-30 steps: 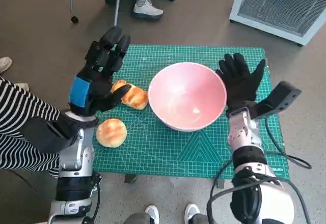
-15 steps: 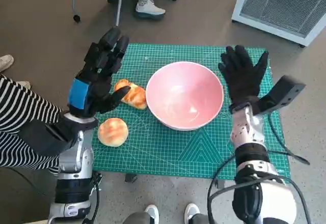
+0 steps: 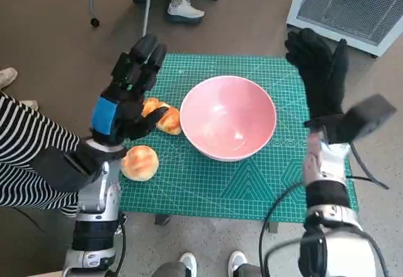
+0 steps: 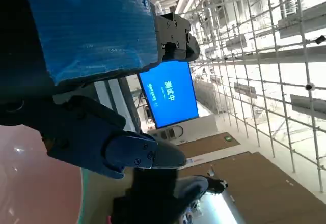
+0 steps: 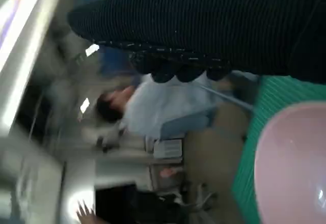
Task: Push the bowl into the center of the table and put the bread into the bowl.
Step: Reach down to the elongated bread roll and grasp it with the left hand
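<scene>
Two hands: both hold nothing, fingers spread.
Tabletop (image 3: 208, 192): covered by a green cutting mat.
Bowl (image 3: 228, 118): pink, upright, about mid-mat, seemingly already centred.
Right hand (image 3: 320, 69): raised beyond the mat's far right corner, well apart from the bowl.
Left hand (image 3: 129, 91): released, hovering above the elongated bread.
Elongated bread (image 3: 163, 118): just beside the bowl's left rim, long axis running roughly left to right.
Round bun (image 3: 139, 162): nearer the robot, left of the bowl.
Key relation: both breads lie on the left hand's side; it is far nearer, and the bowl lies to their right.
</scene>
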